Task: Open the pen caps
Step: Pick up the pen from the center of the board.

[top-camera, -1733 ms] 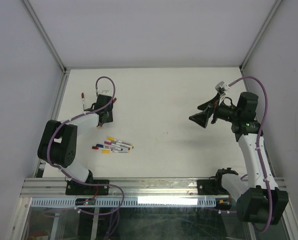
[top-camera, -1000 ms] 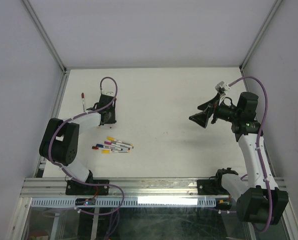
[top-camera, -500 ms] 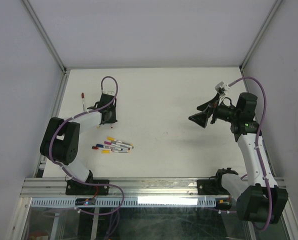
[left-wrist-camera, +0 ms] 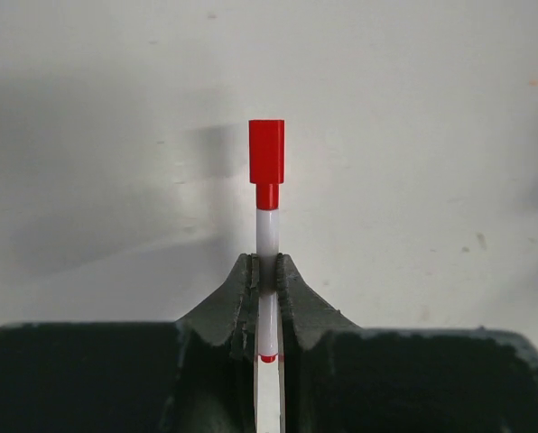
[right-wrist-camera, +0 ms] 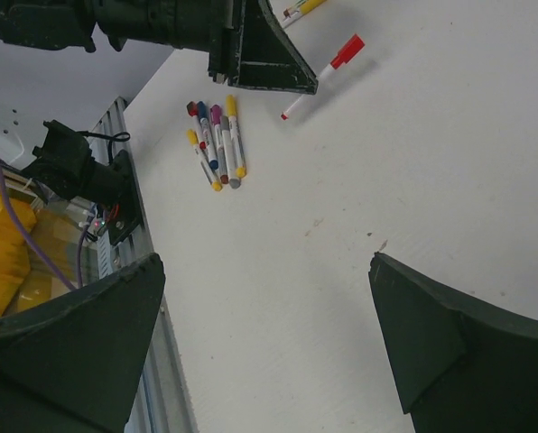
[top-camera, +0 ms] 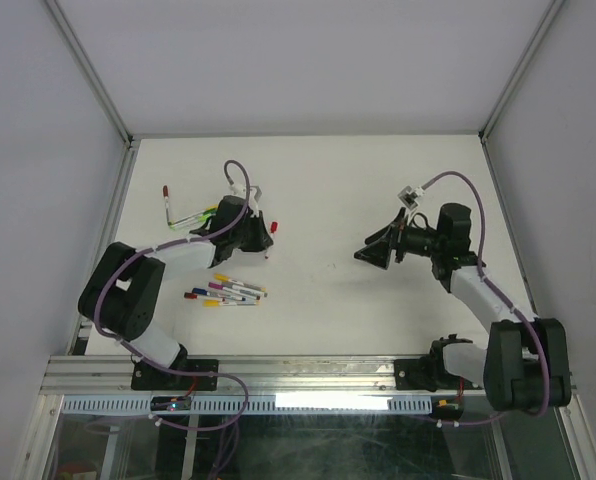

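Advice: left claw (left-wrist-camera: 267,280) clamps the red pen (left-wrist-camera: 266,225); close your wide right claw (right-wrist-camera: 264,262) squarely on its cap (left-wrist-camera: 266,152), pull straight.

Red pen cap (left-wrist-camera: 266,152), white pen barrel (left-wrist-camera: 266,224), dark left gripper (left-wrist-camera: 266,267), white table (left-wrist-camera: 413,135).

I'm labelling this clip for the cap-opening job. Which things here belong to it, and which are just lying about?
Part of the job:
- red cap on the held pen
- left gripper, shut on that pen
- right gripper, open
- cluster of pens
- far pens beyond the left arm

Just lying about:
- purple cable
- metal rail
- yellow bin
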{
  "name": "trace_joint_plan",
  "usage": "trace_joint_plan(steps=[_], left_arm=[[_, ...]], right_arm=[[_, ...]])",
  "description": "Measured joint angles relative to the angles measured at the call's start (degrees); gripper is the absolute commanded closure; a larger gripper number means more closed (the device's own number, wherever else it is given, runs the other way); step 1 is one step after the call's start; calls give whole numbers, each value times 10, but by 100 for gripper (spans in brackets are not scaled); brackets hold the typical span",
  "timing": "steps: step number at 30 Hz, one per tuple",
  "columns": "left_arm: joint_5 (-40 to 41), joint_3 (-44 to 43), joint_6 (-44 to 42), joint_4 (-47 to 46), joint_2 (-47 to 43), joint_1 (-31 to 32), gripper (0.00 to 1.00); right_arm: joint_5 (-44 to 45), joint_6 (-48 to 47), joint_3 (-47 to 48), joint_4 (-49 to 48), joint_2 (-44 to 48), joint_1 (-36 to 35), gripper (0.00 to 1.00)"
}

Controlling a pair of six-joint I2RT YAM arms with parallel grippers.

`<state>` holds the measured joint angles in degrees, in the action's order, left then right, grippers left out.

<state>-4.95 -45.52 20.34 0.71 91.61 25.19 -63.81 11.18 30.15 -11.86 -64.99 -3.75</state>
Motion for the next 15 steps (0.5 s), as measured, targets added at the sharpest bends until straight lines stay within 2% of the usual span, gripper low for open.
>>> trace_joint_plan(steps=[7,11,15], left_arm=[[-81,57,104,-191,13,51,100],[-105,72,185,-320,70,83,100],[-106,73,255,-425,140,124,100]], right_arm=[[71,76,-22,-132,-115,-38,4],[102,128,-41,-197,-190,-48,11],[110,182,-48,-261,-247,-56,14]])
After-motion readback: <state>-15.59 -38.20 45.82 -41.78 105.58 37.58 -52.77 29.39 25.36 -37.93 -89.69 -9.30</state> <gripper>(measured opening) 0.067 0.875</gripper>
